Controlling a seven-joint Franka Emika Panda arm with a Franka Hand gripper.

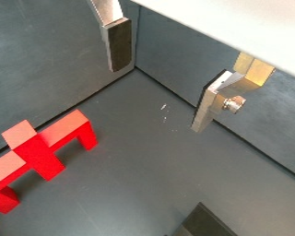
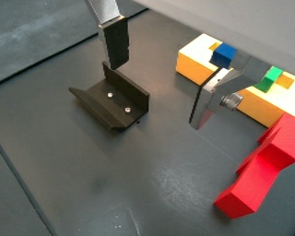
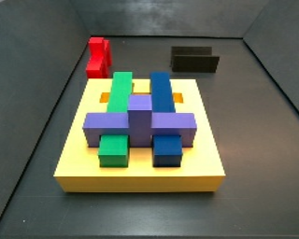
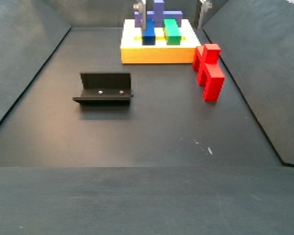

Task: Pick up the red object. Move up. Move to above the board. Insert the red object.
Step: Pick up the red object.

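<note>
The red object (image 1: 40, 152) stands on the dark floor beside the board, seen in both wrist views (image 2: 267, 166) and both side views (image 3: 98, 56) (image 4: 209, 69). The board (image 3: 139, 173) is a yellow slab carrying green, blue and purple blocks; one of its corners shows in a wrist view (image 2: 199, 60). My gripper (image 1: 162, 78) hangs open above the bare floor, apart from the red object, with nothing between its silver fingers (image 2: 115, 46). In a wrist view the gripper (image 2: 162, 78) is between the fixture and the board's corner.
The dark L-shaped fixture (image 2: 113, 101) stands on the floor close under one finger, also seen in both side views (image 3: 194, 61) (image 4: 103, 89). Grey walls enclose the floor on all sides.
</note>
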